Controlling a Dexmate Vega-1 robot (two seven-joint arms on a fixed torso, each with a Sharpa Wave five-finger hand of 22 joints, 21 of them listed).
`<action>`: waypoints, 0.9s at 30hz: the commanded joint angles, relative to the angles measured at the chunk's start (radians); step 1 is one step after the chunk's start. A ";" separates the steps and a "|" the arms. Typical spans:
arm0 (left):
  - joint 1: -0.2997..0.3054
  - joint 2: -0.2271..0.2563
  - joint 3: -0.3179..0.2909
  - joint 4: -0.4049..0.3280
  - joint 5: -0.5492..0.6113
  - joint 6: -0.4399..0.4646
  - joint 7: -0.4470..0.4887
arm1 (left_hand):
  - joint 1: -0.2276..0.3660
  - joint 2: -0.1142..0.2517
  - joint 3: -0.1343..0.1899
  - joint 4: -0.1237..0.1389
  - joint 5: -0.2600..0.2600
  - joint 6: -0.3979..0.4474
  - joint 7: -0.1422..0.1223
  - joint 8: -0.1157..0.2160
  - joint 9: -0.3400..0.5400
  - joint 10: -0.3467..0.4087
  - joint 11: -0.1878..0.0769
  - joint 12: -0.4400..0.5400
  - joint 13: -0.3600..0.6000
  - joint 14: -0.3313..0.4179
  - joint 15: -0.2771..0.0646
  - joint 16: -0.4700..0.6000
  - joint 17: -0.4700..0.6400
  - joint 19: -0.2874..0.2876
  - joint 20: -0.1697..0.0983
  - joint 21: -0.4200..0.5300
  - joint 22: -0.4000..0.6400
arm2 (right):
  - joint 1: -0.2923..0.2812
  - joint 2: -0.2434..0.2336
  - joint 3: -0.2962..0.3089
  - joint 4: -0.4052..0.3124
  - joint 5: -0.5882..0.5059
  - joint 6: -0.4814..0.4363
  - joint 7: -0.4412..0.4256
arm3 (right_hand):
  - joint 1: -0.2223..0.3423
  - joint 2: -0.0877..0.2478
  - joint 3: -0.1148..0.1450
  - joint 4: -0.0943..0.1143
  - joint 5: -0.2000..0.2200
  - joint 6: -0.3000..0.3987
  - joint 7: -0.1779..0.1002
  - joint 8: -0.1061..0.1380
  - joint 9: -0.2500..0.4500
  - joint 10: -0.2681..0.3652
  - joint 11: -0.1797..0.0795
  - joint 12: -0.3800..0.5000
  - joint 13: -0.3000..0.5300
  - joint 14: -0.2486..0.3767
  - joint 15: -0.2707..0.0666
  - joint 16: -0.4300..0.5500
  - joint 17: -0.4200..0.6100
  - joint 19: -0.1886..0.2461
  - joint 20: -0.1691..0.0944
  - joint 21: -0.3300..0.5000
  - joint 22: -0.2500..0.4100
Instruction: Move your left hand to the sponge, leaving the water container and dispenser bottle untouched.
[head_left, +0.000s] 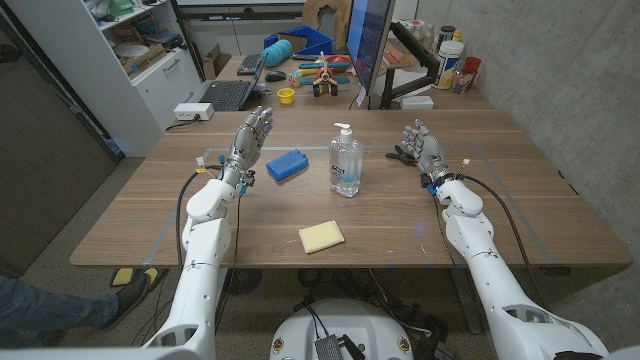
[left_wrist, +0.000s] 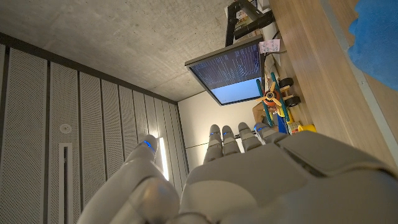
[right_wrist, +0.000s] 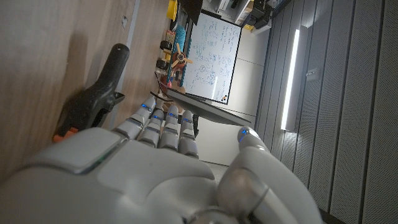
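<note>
Cropping blue water container (left_wrist: 379, 37) edge

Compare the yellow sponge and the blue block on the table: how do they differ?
The sponge is pale yellow; the blue block is bright blue. The sponge lies near the table's front edge, apart from both hands; the block lies farther back, close beside the left hand. The sponge looks thinner, the block chunkier. Both are flat rectangles, lying askew, untouched.
</note>
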 joint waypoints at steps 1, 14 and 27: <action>0.018 -0.002 0.014 -0.030 -0.002 -0.021 -0.022 | 0.013 0.000 0.002 -0.005 0.009 0.013 0.000 0.005 0.001 0.005 -0.003 0.009 0.002 0.002 -0.001 0.010 0.003 -0.001 0.009 0.005 0.002 | 0.009 0.006 0.004 0.019 0.003 0.009 0.004 | 0.000 0.003 0.000 -0.002 0.000 0.011 0.001 0.002 0.001 0.008 0.000 0.006 0.002 0.007 -0.003 0.004 0.004 0.008 0.001 -0.002 0.003; 0.045 0.006 0.037 -0.070 0.033 -0.058 -0.018 | 0.023 0.004 0.004 -0.010 0.010 0.021 0.000 0.006 0.001 0.009 -0.004 0.009 0.002 0.005 -0.003 0.010 0.002 -0.001 0.016 0.005 0.002 | 0.019 0.014 0.008 0.039 0.003 0.019 0.012 | -0.001 0.004 -0.001 -0.004 0.000 0.014 -0.002 0.002 0.001 0.012 -0.001 0.007 0.002 0.012 -0.006 0.005 0.004 0.017 0.000 -0.005 0.003; 0.059 0.020 0.063 -0.100 0.071 -0.084 -0.010 | 0.035 0.008 0.006 -0.016 0.012 0.027 -0.004 0.007 0.001 0.010 -0.006 0.008 0.002 0.007 -0.005 0.010 0.002 -0.002 0.017 0.006 0.002 | 0.026 0.019 0.013 0.051 0.004 0.031 0.014 | -0.001 0.005 -0.002 -0.006 0.000 0.016 -0.002 0.001 0.001 0.014 -0.001 0.006 0.002 0.015 -0.005 0.004 0.003 0.023 -0.001 -0.007 0.003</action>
